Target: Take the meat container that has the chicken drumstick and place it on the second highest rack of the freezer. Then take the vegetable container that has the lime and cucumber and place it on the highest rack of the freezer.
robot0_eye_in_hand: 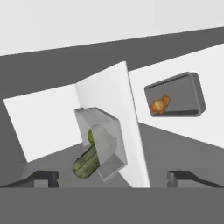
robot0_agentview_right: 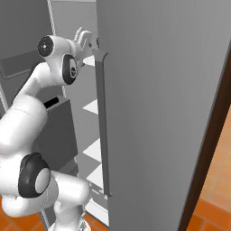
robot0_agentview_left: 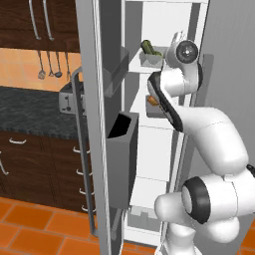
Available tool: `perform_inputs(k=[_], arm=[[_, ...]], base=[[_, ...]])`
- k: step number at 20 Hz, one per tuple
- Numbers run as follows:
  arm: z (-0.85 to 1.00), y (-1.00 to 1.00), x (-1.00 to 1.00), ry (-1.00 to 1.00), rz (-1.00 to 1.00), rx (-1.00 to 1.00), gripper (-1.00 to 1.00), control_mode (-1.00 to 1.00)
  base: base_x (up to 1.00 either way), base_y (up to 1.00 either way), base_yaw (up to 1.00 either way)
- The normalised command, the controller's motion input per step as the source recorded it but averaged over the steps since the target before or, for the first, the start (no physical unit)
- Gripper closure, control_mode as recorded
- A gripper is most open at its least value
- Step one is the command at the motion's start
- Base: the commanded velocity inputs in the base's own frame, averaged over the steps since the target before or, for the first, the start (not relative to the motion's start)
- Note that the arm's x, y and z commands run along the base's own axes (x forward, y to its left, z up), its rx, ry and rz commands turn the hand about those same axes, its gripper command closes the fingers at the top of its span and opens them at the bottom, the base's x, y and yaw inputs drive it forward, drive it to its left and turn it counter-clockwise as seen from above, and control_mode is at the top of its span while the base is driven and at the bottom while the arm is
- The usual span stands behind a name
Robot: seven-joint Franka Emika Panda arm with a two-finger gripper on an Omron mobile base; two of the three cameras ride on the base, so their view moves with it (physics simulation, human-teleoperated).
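In the hand view the jaws (robot0_eye_in_hand: 113,177) stand spread wide and released, gripping nothing. The vegetable container (robot0_eye_in_hand: 101,142) rests on the highest rack (robot0_agentview_left: 141,67) at 11 o'clock from them, the cucumber (robot0_eye_in_hand: 85,162) pointing toward 7 o'clock.

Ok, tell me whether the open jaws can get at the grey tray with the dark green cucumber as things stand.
Probably yes. The gripper is open and faces the grey tray with the dark green cucumber on the white shelf, and nothing visible lies between them.
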Motion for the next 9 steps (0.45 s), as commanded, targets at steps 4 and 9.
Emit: perform_inputs(k=[4,9], arm=[[0.15,0.0,-1.0,0.0,0.04,0.0,-1.0,-1.0],[0.0,0.04,-1.0,0.0,0.03,0.0,-1.0,-1.0]], base=[[0.0,0.0,0.0],[0.0,0.0,0.0]])
